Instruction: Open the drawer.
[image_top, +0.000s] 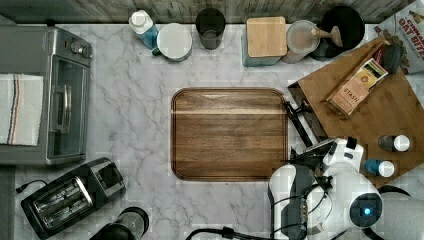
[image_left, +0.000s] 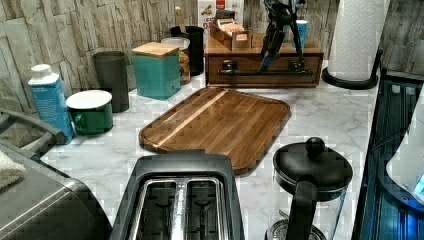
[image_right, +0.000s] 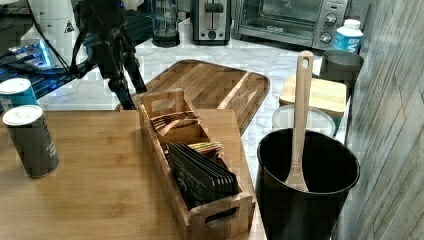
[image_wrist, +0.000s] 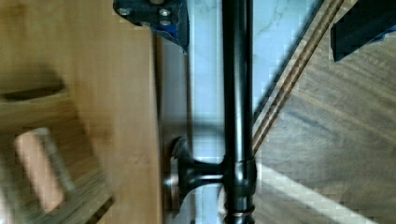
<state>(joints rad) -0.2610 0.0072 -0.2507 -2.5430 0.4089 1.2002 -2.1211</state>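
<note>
The drawer (image_left: 240, 62) is the light-brown front of the wooden box at the counter's back in the left view; its face looks about flush with the box. A long thin black bar handle (image_left: 250, 73) (image_top: 298, 124) (image_wrist: 237, 93) runs across it on short posts. My gripper (image_left: 268, 61) (image_wrist: 257, 39) reaches down onto the handle and is open. One finger (image_wrist: 159, 16) sits on the drawer-front side of the bar and the other finger (image_wrist: 359, 25) on the cutting-board side. Neither finger touches the bar. The right view shows the gripper (image_right: 125, 95) just past the box's top panel.
A dark cutting board (image_top: 229, 132) lies directly in front of the handle. The box's top panel carries a tea box (image_top: 356, 87) and two bottles (image_top: 395, 143). A paper towel roll (image_left: 357, 40) stands beside the box, with a toaster (image_top: 75, 195) and toaster oven (image_top: 47, 95) across the counter.
</note>
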